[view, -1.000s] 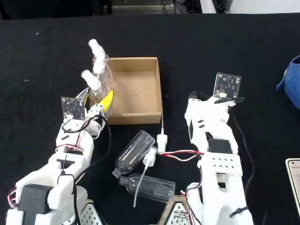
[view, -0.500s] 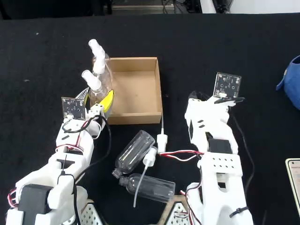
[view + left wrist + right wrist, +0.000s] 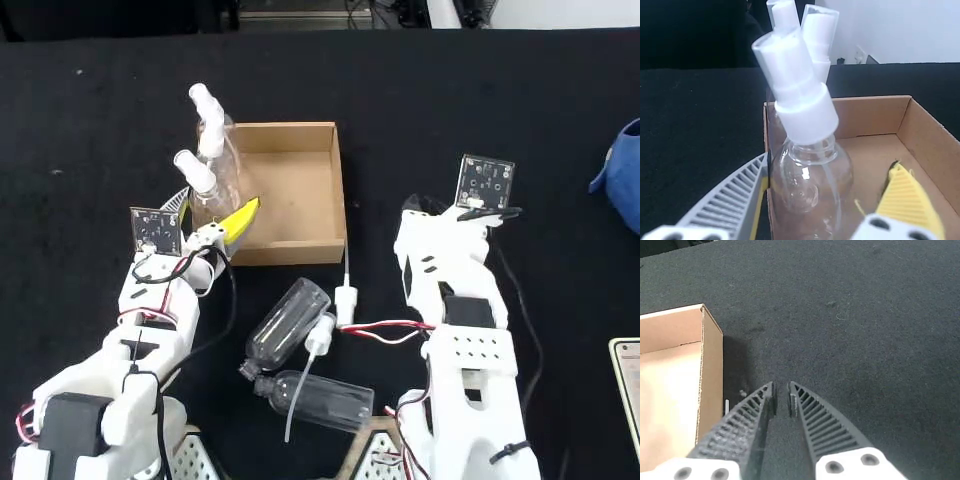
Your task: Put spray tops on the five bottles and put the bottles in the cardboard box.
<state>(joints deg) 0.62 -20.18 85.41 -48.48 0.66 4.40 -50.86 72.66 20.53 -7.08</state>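
Left gripper (image 3: 218,208) opened | cardboard box (image 3: 338,190): seemingly three capped bottles (image 3: 210,150)

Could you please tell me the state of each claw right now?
Left claw: open, with a spray-topped bottle between its fingers.
Right claw: closed, empty.

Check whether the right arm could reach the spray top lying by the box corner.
Probably yes: the spray top lies uncovered on the table beside that arm, whose claw is empty; only a red wire runs close by.
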